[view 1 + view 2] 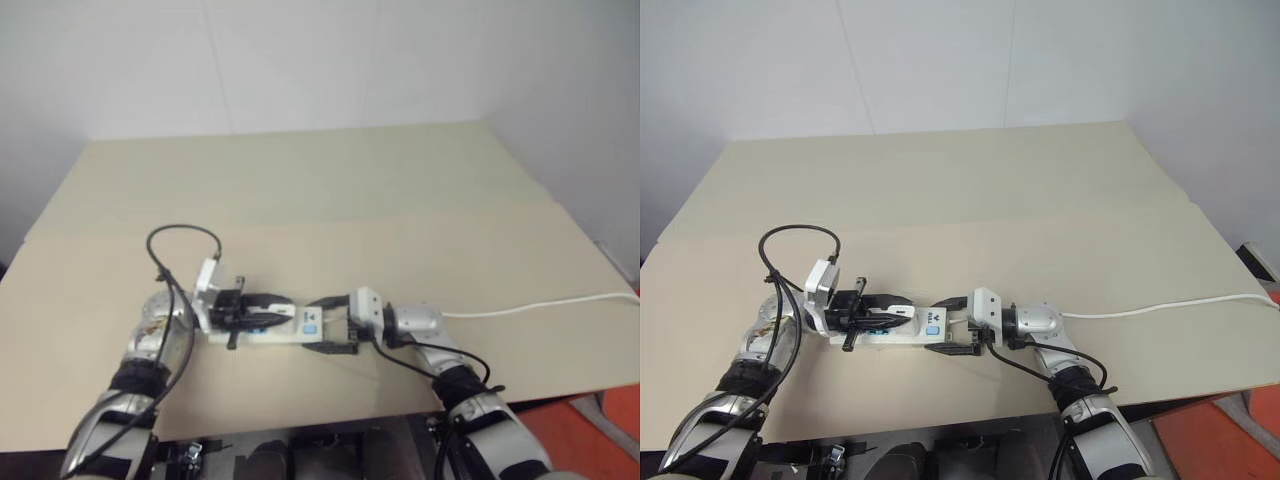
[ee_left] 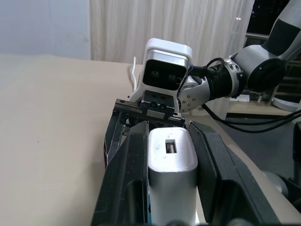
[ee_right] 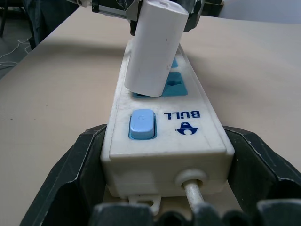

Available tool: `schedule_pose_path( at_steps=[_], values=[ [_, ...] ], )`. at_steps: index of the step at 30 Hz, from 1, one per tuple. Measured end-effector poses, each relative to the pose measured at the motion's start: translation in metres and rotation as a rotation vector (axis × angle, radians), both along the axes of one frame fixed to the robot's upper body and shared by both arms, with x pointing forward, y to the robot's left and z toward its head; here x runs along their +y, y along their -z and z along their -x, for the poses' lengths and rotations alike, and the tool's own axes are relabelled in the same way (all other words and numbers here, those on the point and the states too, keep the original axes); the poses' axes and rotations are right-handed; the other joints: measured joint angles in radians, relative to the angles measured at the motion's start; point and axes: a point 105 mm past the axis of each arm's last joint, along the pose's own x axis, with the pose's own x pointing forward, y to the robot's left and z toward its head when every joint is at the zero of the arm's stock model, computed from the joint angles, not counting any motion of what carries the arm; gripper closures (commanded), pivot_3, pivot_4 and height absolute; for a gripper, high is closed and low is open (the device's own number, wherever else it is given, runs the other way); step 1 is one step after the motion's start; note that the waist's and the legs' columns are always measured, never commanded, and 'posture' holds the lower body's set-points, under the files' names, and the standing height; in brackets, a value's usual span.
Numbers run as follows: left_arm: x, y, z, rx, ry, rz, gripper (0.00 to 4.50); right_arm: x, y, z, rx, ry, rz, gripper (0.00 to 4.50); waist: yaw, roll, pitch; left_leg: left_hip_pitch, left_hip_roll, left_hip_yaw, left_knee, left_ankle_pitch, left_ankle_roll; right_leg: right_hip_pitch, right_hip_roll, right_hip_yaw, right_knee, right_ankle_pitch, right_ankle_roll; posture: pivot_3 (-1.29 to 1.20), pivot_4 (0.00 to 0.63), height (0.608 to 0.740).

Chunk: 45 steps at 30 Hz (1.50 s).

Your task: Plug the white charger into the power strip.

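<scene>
The power strip (image 3: 164, 127) lies flat on the table near its front edge, a white bar with blue socket faces and a blue switch (image 3: 141, 125). My right gripper (image 1: 325, 325) clasps its cord end, one black finger on each long side. The white charger (image 3: 153, 47) hangs tilted over the socket nearest the switch, its lower end at that blue face; I cannot tell whether the prongs are in. My left gripper (image 2: 168, 136) is shut on the charger (image 2: 171, 160), coming from the strip's other end and pointing toward the right gripper.
The strip's thin white cord (image 1: 540, 305) runs right across the beige table (image 1: 350, 200) to its right edge. A black cable loop (image 1: 185, 235) arches over my left wrist. The table's front edge is close below both hands. A white wall stands behind.
</scene>
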Motion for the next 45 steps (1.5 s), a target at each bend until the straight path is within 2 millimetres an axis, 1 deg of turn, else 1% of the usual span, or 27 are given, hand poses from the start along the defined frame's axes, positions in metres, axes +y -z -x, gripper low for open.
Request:
schedule_pose_path(
  at_steps=[13, 17, 25, 31, 33, 35, 38, 40, 41, 42, 45],
  values=[
    [-0.003, 0.004, -0.001, -0.028, 0.012, -0.002, 3.50, -0.004, 0.000, 0.003, 0.012, 0.007, 0.007, 1.09, 0.003, 0.003, -0.006, 0.001, -0.001, 0.001, 0.000, -0.002, 0.003, 0.001, 0.000, 0.001, -0.001, -0.001, 0.002, 0.00, 0.150, 0.740],
    [-0.005, 0.005, -0.001, -0.061, 0.018, -0.014, 3.50, -0.006, 0.001, 0.003, 0.021, 0.014, 0.012, 1.09, 0.007, 0.004, -0.009, 0.002, -0.001, 0.001, 0.000, -0.002, 0.004, 0.002, -0.001, 0.001, -0.002, -0.001, 0.002, 0.00, 0.150, 0.740],
    [-0.007, 0.011, -0.002, -0.104, 0.025, -0.043, 3.50, -0.008, 0.005, 0.003, 0.054, 0.033, 0.021, 1.09, 0.011, 0.012, -0.016, 0.010, -0.001, 0.001, 0.000, -0.004, 0.007, 0.015, -0.001, 0.001, -0.007, -0.003, 0.004, 0.00, 0.150, 0.740],
    [-0.008, 0.012, -0.004, -0.084, 0.024, -0.047, 3.50, -0.009, 0.006, 0.003, 0.063, 0.039, 0.022, 1.09, 0.011, 0.015, -0.019, 0.011, -0.002, 0.001, 0.000, -0.004, 0.007, 0.016, -0.001, 0.001, -0.008, -0.003, 0.004, 0.00, 0.150, 0.740],
    [-0.008, 0.012, -0.005, -0.055, 0.024, -0.039, 2.76, -0.009, 0.006, 0.003, 0.064, 0.040, 0.022, 1.09, 0.011, 0.016, -0.020, 0.011, -0.002, 0.001, 0.000, -0.004, 0.007, 0.016, -0.001, 0.001, -0.008, -0.003, 0.004, 0.00, 0.150, 0.740],
    [0.001, 0.022, -0.006, 0.010, -0.012, -0.060, 2.19, -0.008, 0.006, 0.005, 0.062, 0.036, 0.016, 1.09, 0.006, 0.016, -0.019, 0.010, -0.003, 0.001, 0.000, -0.005, 0.007, 0.014, -0.001, 0.001, -0.008, -0.003, 0.004, 0.00, 0.150, 0.740],
    [0.011, 0.022, -0.008, 0.015, -0.042, -0.078, 1.23, -0.009, 0.004, 0.006, 0.055, 0.035, 0.012, 1.09, 0.006, 0.016, -0.019, 0.010, -0.002, 0.001, 0.000, -0.005, 0.008, 0.015, -0.001, 0.001, -0.008, -0.003, 0.004, 0.00, 0.150, 0.740],
    [0.013, 0.021, -0.008, 0.008, -0.052, -0.073, 0.64, -0.009, 0.004, 0.006, 0.054, 0.035, 0.012, 1.09, 0.008, 0.016, -0.019, 0.010, -0.002, 0.001, 0.000, -0.005, 0.008, 0.015, -0.001, 0.001, -0.010, -0.003, 0.004, 0.00, 0.150, 0.740],
    [0.013, 0.021, -0.008, 0.008, -0.051, -0.072, 0.26, -0.009, 0.004, 0.006, 0.054, 0.035, 0.011, 1.09, 0.007, 0.016, -0.019, 0.009, -0.002, 0.001, 0.000, -0.005, 0.008, 0.015, -0.001, 0.001, -0.010, -0.003, 0.004, 0.00, 0.150, 0.740],
    [0.013, 0.021, -0.008, 0.008, -0.051, -0.072, 0.05, -0.009, 0.004, 0.006, 0.054, 0.035, 0.011, 1.09, 0.007, 0.016, -0.019, 0.009, -0.002, 0.001, 0.000, -0.005, 0.008, 0.015, -0.001, 0.001, -0.010, -0.003, 0.004, 0.00, 0.150, 0.740],
    [0.015, 0.019, -0.007, 0.010, -0.045, -0.085, 0.02, -0.008, 0.004, 0.006, 0.053, 0.031, 0.011, 1.09, 0.005, 0.015, -0.019, 0.008, -0.001, 0.001, 0.000, -0.005, 0.008, 0.013, -0.001, 0.001, -0.010, -0.003, 0.004, 0.00, 0.150, 0.740]
  ],
)
